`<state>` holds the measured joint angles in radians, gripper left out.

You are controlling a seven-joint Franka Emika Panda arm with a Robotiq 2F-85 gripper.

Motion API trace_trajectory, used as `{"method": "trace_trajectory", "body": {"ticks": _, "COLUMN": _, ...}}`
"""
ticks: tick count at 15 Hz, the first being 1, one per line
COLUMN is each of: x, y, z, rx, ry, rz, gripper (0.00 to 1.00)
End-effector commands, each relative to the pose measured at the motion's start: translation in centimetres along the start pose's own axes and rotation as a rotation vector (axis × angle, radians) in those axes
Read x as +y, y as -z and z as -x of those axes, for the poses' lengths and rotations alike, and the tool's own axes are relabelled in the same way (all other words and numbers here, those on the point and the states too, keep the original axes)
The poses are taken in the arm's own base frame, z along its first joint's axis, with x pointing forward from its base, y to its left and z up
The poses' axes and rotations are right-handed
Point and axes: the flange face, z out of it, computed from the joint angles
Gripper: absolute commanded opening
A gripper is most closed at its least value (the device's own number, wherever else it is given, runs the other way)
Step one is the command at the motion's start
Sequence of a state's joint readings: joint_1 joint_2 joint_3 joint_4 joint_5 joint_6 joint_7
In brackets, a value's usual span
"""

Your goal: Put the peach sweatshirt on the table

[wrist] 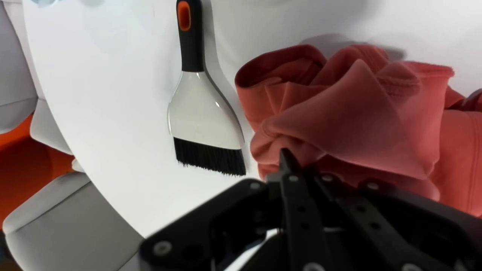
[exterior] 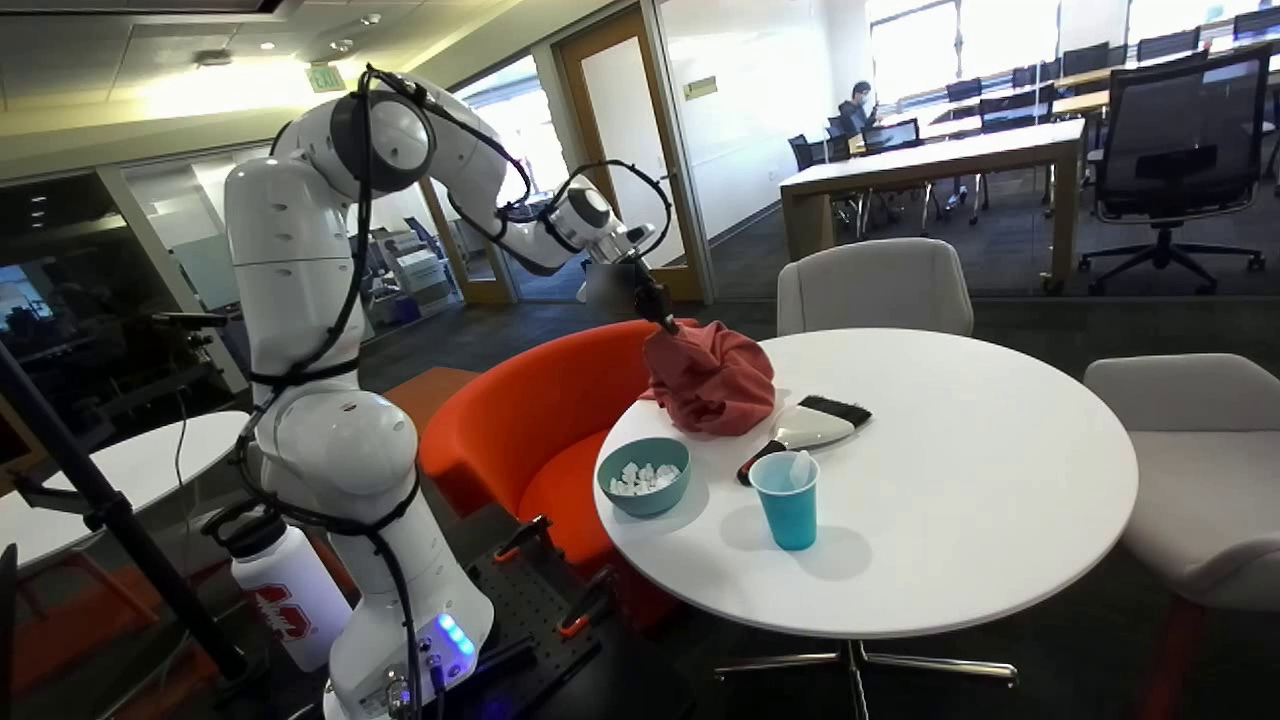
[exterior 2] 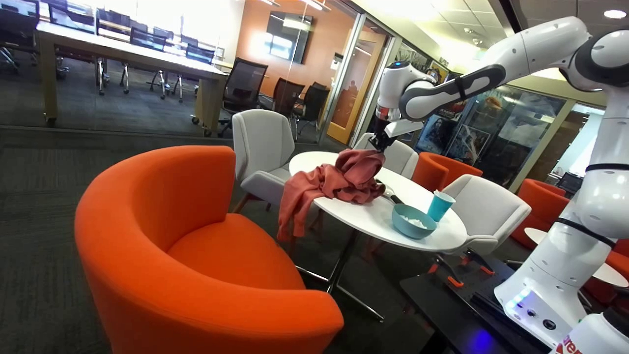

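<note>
The peach sweatshirt is a bunched, reddish-pink cloth on the white round table. In an exterior view the sweatshirt has its top pulled up under my gripper, and one part hangs over the table edge beside the orange chair. My gripper points down at the top of the bunch. In the wrist view the gripper's fingers are close together with folds of the sweatshirt at and around the tips. The right fingertip is partly hidden in the cloth.
A brush with a black handle lies beside the sweatshirt. A teal bowl with white pieces and a blue cup stand near the table's robot side. An orange chair and grey chairs surround the table.
</note>
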<state>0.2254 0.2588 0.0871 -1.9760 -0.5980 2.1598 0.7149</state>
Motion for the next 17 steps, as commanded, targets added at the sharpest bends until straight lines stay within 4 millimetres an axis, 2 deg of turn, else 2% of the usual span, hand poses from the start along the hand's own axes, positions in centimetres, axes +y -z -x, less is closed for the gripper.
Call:
{"method": "trace_trajectory", "body": {"ticks": 1, "x": -0.2, "y": -1.3, "z": 1.5, "rx": -0.018, "ry": -0.011, "rz": -0.004, "gripper": 0.01}}
{"method": "trace_trajectory", "body": {"ticks": 2, "x": -0.3, "y": -1.1, "z": 1.6, "rx": -0.023, "ry": -0.008, "rz": 0.006, "gripper": 0.01}}
{"method": "trace_trajectory", "body": {"ticks": 3, "x": -0.2, "y": -0.8, "z": 1.6, "rx": -0.026, "ry": -0.01, "rz": 0.009, "gripper": 0.28}}
{"method": "trace_trajectory", "body": {"ticks": 4, "x": -0.2, "y": 0.1, "z": 1.5, "rx": -0.012, "ry": -0.015, "rz": 0.006, "gripper": 0.29}}
{"method": "trace_trajectory", "body": {"ticks": 5, "x": -0.1, "y": 0.8, "z": 1.4, "rx": 0.005, "ry": -0.019, "rz": -0.002, "gripper": 0.36}}
{"method": "trace_trajectory", "body": {"ticks": 7, "x": 0.3, "y": 3.4, "z": 1.2, "rx": 0.054, "ry": -0.037, "rz": -0.011, "gripper": 0.51}}
{"method": "trace_trajectory", "body": {"ticks": 10, "x": 1.1, "y": 8.3, "z": 1.1, "rx": 0.12, "ry": -0.071, "rz": -0.022, "gripper": 0.73}}
{"method": "trace_trajectory", "body": {"ticks": 13, "x": 2.0, "y": 12.4, "z": 1.7, "rx": 0.117, "ry": -0.081, "rz": -0.038, "gripper": 0.95}}
{"method": "trace_trajectory", "body": {"ticks": 14, "x": 2.3, "y": 13.5, "z": 1.9, "rx": 0.118, "ry": -0.089, "rz": -0.039, "gripper": 1.0}}
{"method": "trace_trajectory", "body": {"ticks": 17, "x": 2.6, "y": 15.9, "z": 2.7, "rx": 0.115, "ry": -0.098, "rz": -0.038, "gripper": 1.0}}
